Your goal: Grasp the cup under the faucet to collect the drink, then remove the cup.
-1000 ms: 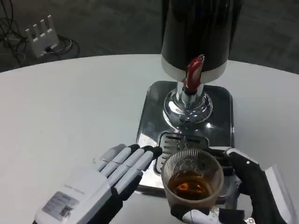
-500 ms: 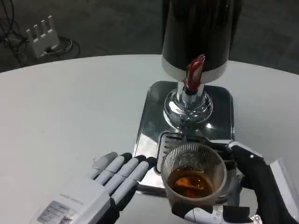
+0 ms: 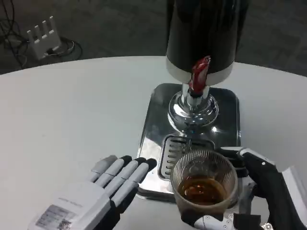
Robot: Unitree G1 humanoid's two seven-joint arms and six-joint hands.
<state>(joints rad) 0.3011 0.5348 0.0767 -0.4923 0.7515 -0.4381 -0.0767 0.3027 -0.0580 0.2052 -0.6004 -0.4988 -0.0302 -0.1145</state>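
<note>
A clear plastic cup (image 3: 203, 184) holding amber drink is gripped by my right hand (image 3: 259, 196), whose fingers wrap its right side and base at the bottom right of the head view. It sits just in front of the drip grate (image 3: 173, 149) of the chrome tray (image 3: 158, 115). The black dispenser (image 3: 206, 33) stands on the tray with its red-handled faucet (image 3: 198, 75) above and behind the cup. My left hand (image 3: 98, 194) is held open and empty at the lower left, its fingertips near the tray's front left corner.
The white round table (image 3: 72, 115) spreads to the left and back. A white router with cables lies on the dark floor beyond the table's far left edge.
My right hand has drawn the cup slightly up and right. My left hand has barely moved.
</note>
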